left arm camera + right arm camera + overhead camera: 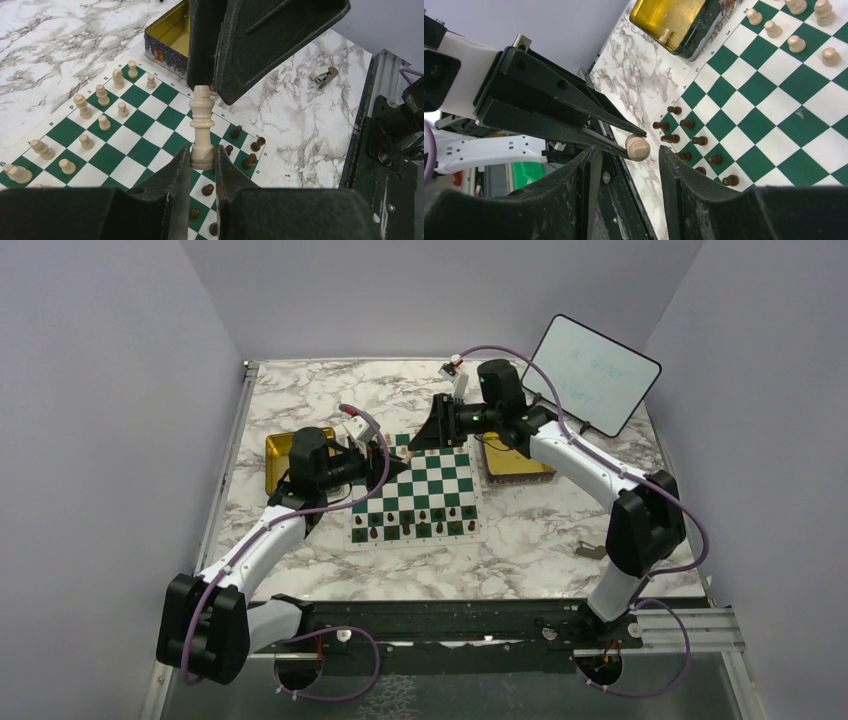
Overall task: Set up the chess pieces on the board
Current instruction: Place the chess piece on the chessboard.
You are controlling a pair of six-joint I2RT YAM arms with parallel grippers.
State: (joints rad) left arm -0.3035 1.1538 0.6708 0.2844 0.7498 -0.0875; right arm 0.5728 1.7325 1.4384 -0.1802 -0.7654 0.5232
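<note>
Black fingers of the left tool (pixel 202 159) pinch the base of a tall cream wooden king (pixel 201 117), held in the air over the green-and-white checked board (pixel 774 125). The right tool (pixel 629 150) is spread, one finger on each side of the king's head, gaps showing. Cream chess pieces (pixel 102 95) stand along one edge of the board, dark brown ones (pixel 247 161) along the opposite edge, on the marbled tabletop (pixel 60 45).

Left claw (pixel 203 165) pinched narrow, right claw (pixel 629 152) parted wider, the two tip to tip, close but apart.
</note>
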